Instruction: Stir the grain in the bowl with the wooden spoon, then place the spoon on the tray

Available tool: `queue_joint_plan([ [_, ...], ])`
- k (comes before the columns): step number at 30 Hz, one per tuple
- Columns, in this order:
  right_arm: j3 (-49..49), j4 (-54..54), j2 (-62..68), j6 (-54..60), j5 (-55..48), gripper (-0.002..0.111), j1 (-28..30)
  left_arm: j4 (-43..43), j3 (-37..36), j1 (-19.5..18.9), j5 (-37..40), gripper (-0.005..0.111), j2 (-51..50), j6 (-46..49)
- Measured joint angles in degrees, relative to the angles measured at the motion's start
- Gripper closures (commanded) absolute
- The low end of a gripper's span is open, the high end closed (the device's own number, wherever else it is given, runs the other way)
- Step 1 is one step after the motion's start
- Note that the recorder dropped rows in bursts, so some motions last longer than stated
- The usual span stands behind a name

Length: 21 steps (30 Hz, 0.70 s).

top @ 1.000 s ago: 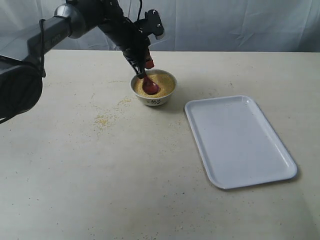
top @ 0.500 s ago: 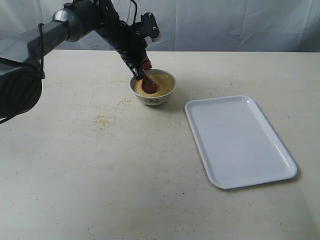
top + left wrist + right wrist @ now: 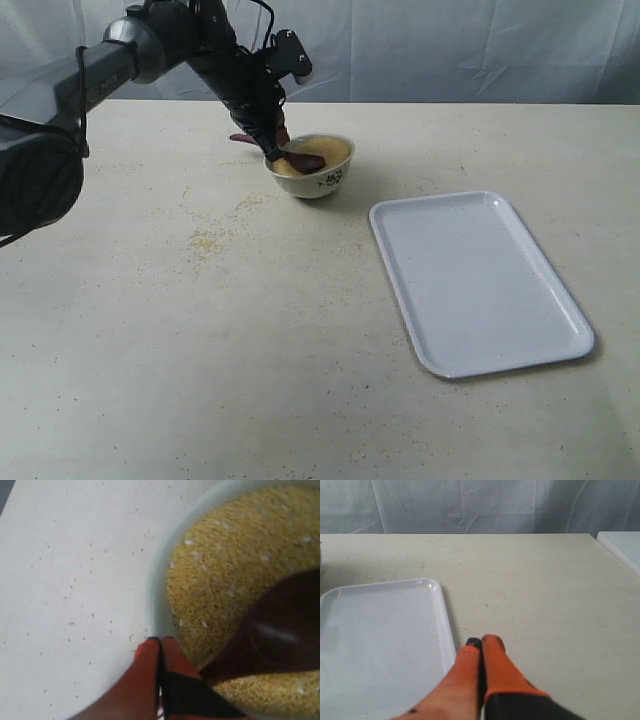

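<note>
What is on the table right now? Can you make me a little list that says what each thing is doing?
bowl: small round white ceramic bowl, looks a bit tilted
grain: fine yellow grain fills the bowl
spill: scattered grains on the beige table
spoon: dark reddish-brown wooden spoon, scoop resting in the grain
tray: large flat white rectangular plastic tray, nothing on it
left gripper: shut on the spoon's handle, at the bowl's rim
right gripper: shut, holds nothing, beside the tray
</note>
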<state>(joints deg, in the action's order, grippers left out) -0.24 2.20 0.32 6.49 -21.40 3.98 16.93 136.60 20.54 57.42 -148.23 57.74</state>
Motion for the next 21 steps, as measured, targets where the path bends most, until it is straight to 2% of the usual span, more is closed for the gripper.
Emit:
queue_joint_plan([
  [7,0.0,0.0,0.0,0.0,0.0,0.109,0.0,-0.8,0.0,-0.4,3.2,0.107,0.6,-1.4],
  [18,0.0,0.0,0.0,0.0,0.0,0.109,0.0,2.5,0.0,-0.4,6.4,0.107,2.3,-1.5],
  [21,0.0,0.0,0.0,0.0,0.0,0.109,0.0,2.7,0.0,-0.4,6.7,0.107,3.2,-4.8],
])
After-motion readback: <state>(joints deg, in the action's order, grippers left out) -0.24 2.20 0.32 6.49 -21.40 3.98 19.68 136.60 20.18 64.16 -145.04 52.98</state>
